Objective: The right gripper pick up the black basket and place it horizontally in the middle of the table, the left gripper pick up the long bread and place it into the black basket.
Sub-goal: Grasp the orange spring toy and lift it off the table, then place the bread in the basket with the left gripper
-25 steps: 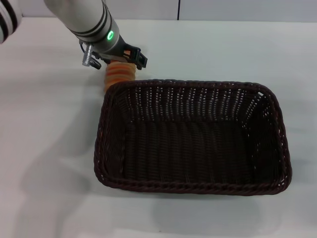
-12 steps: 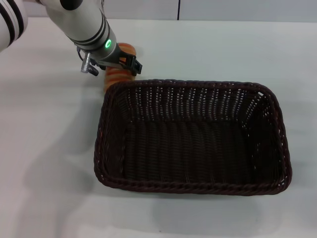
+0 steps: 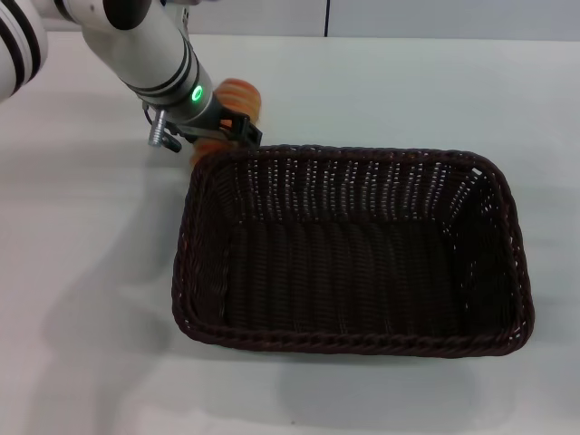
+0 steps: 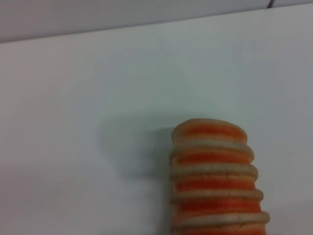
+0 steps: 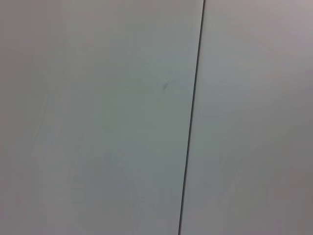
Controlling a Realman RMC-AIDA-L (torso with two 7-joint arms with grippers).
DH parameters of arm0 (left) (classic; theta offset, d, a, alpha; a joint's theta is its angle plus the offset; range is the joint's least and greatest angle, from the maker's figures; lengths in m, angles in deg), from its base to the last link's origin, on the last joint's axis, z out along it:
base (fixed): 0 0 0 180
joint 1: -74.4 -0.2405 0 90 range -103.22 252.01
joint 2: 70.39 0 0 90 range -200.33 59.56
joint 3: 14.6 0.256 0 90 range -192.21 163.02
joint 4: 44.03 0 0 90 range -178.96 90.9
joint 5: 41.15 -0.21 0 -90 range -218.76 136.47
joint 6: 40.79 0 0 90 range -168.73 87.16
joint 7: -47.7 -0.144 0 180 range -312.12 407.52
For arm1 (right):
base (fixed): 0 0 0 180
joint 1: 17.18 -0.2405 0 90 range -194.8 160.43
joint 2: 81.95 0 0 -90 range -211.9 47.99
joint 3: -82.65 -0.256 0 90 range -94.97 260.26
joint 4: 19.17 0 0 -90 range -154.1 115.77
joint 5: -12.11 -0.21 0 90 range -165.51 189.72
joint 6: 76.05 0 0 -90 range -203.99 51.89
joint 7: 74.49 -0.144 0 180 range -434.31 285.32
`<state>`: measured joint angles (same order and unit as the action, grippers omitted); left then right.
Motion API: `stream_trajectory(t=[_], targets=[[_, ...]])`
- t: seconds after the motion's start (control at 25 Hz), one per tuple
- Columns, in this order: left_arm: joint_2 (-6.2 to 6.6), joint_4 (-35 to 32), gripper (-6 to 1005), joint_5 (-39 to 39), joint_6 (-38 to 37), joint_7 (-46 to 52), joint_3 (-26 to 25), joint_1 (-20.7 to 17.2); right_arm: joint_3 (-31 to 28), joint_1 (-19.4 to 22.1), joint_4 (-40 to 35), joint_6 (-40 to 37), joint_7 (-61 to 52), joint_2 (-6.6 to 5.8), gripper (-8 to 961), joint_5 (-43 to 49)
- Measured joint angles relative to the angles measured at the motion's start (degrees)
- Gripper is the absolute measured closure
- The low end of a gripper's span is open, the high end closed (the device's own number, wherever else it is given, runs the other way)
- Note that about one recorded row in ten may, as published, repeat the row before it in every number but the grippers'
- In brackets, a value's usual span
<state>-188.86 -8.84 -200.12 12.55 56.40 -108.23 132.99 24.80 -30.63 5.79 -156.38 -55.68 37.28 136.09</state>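
The left gripper (image 3: 228, 130) was clamped on the long bread (image 3: 237, 95), apparently just outside the black basket's (image 3: 349, 249) far left corner, above the table (image 3: 91, 236).

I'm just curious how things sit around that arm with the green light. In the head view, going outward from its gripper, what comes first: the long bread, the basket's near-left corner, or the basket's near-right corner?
1. The long bread: right at the left gripper, behind the black basket's far-left corner.
2. The basket's near-left corner: toward the robot, left side.
3. The basket's near-right corner: farthest, diagonally across.
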Motion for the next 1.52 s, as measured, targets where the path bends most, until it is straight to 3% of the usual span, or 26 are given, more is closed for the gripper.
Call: stream_trajectory(t=[0.12,0.32,0.6,0.8,0.84,0.96,1.08,1.12,1.16,1.32,1.52], targets=[[-0.01,-0.18,137,1.14,-0.43,-1.00,-0.21,-0.02,0.02,0.00,0.00,0.00,0.00,0.03,242,0.15],[-0.01,0.03,241,1.17,-0.42,-1.39,0.02,-0.07,0.02,0.00,0.01,-0.24,0.00,0.03,242,0.22],[0.04,1.75,314,1.25,-0.48,-2.34,-0.25,-0.77,-0.11,0.15,-0.13,-0.63,0.00,0.00,242,0.25],[0.31,12.95,335,1.57,0.22,-5.00,-3.32,-6.38,-0.71,-0.60,-1.54,-0.64,0.00,-0.12,242,0.15],[0.37,18.49,339,1.99,1.54,-7.72,-5.56,-8.58,-0.79,-0.94,-2.00,-0.64,0.00,-0.13,242,0.08],[0.41,23.05,354,2.97,4.03,-11.80,-7.59,-10.05,-0.95,-1.58,-2.91,-0.61,0.00,-0.14,243,-0.01],[0.47,30.22,373,5.70,9.99,-20.14,-11.81,-11.82,-1.68,-2.73,-4.31,-0.29,0.00,-0.15,243,-0.11],[0.51,35.39,379,9.47,15.71,-27.04,-16.40,-13.09,-2.18,-3.26,-4.88,-0.16,-0.01,-0.15,243,-0.14],[0.51,35.39,385,9.47,15.71,-27.04,-16.40,-13.09,-2.18,-3.26,-4.88,-0.16,-0.01,-0.15,243,-0.14],[0.62,43.89,447,19.34,27.96,-40.07,-22.40,-16.30,-4.12,-3.89,-5.50,-0.12,0.00,-0.15,243,-0.26],[0.63,50.70,489,22.80,36.12,-46.96,-21.27,-19.29,-6.74,-4.60,-6.43,-0.11,0.00,-0.18,243,-0.30]])
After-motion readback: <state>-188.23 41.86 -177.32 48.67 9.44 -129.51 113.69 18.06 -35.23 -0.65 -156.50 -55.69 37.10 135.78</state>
